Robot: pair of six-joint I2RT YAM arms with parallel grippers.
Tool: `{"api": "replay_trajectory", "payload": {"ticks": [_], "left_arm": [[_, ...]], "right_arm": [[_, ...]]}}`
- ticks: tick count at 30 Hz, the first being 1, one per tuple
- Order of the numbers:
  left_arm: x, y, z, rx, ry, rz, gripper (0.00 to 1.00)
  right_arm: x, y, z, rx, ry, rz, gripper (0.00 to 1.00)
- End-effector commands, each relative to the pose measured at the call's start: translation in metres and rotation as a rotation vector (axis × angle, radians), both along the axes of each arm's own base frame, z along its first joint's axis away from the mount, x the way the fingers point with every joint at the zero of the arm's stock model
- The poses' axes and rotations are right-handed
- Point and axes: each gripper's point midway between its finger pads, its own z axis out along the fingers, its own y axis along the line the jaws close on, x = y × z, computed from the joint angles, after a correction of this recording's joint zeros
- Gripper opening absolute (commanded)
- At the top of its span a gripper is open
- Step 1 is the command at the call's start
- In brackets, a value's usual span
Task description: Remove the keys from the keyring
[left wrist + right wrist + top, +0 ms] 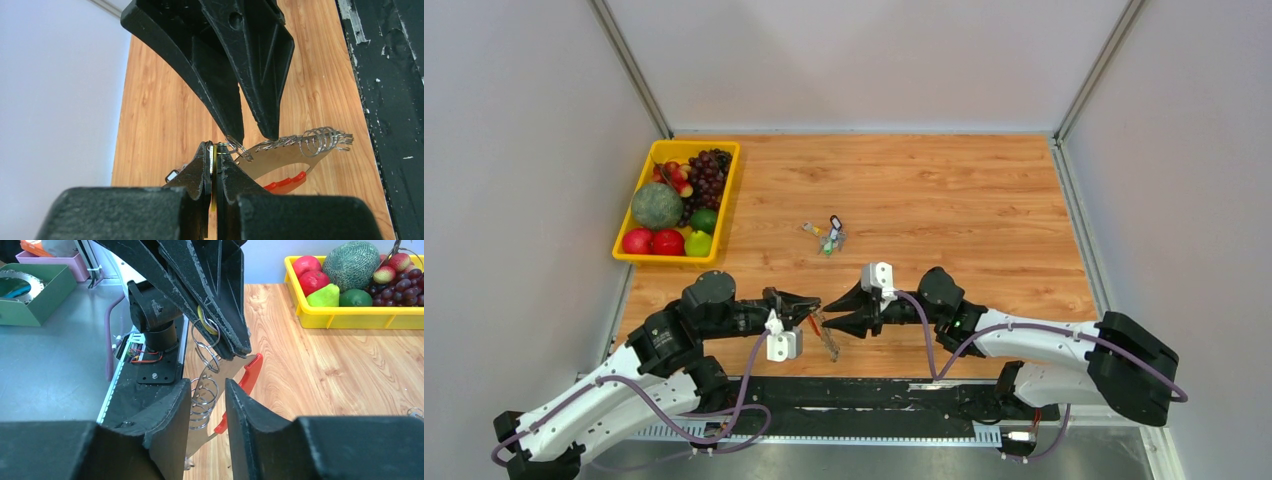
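Observation:
My left gripper [814,303] [214,147] is shut on a thin yellow-and-silver flat piece [206,319], held well above the table's near side. A wire ring links that piece to the keyring [285,182]. The keyring is a flat grey plate with a red edge [250,372], and it hangs below my left gripper [812,325]. The keys [320,141] show only as several grey loops and teeth along its edge. My right gripper [827,315] [208,385] is open. Its fingertips [235,135] sit right at that edge and the plate shows in the gap between them.
A small cluster of keys with green and black bits [828,236] lies mid-table. A yellow tray [724,200] of fruit stands at the far left and also shows in the right wrist view [350,320]. The black base rail [874,392] runs along the near edge.

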Motion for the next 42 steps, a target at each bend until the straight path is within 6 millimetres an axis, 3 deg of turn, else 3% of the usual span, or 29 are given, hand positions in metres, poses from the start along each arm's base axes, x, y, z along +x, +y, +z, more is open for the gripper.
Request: {"api": "replay_trajectory", "payload": {"ticks": [1,13,24,35,42], "left_arm": [[-0.001,-0.006,0.016,-0.052,-0.033,-0.026,0.00],[-0.004,-0.008,0.013,-0.045,-0.028,-0.050,0.00],[-0.003,-0.007,0.013,-0.044,-0.031,-0.043,0.00],[-0.002,-0.006,0.010,-0.041,-0.032,-0.035,0.00],[0.001,-0.007,0.006,-0.029,-0.034,-0.030,0.00]], "right_arm": [[0.001,0.002,0.020,0.024,-0.018,-0.003,0.37],[0.009,0.001,0.043,-0.007,-0.141,-0.028,0.36],[0.002,0.009,0.034,-0.047,-0.115,0.038,0.31],[0.003,-0.012,0.026,-0.040,-0.071,-0.048,0.39],[0.003,-0.004,0.030,-0.054,-0.064,-0.016,0.36]]}}
